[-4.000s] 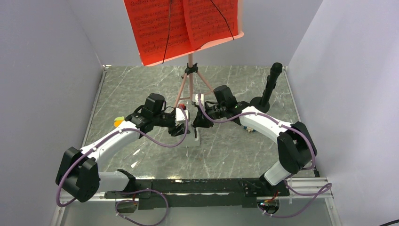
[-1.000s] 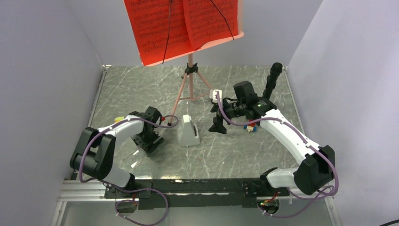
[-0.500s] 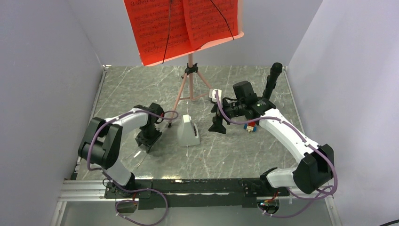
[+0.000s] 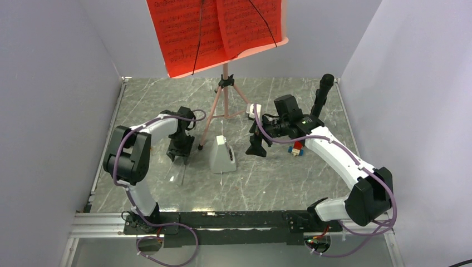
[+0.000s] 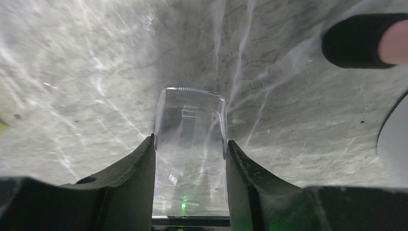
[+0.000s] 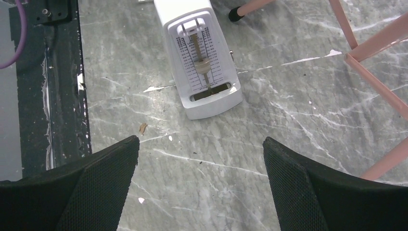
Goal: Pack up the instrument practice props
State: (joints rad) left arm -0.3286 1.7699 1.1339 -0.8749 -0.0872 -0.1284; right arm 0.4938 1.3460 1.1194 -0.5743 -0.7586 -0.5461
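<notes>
The pink music stand [image 4: 225,97] stands at the back on tripod legs and holds red sheet-music pages [image 4: 214,30]. In front of it sits the white wedge metronome [image 4: 222,156], upright, with its pendulum face bare in the right wrist view [image 6: 202,62]. My left gripper [image 4: 178,155] points down beside a tripod leg's black foot [image 5: 353,46]. Its jaws press both sides of a clear plastic cover [image 5: 190,144] that reaches to the tabletop. My right gripper [image 6: 199,144] hovers open and empty to the metronome's right [image 4: 256,149].
A black upright post on a round base [image 4: 319,103] stands at the back right. Small coloured toy blocks [image 4: 295,149] lie under the right arm. Grey walls close in both sides, and a black rail [image 4: 222,219] runs along the near edge.
My left gripper has come down toward the tabletop and moved to the left, and its jaws have narrowed onto the clear cover. The right arm has risen and moved aside, and its gripper has opened.
</notes>
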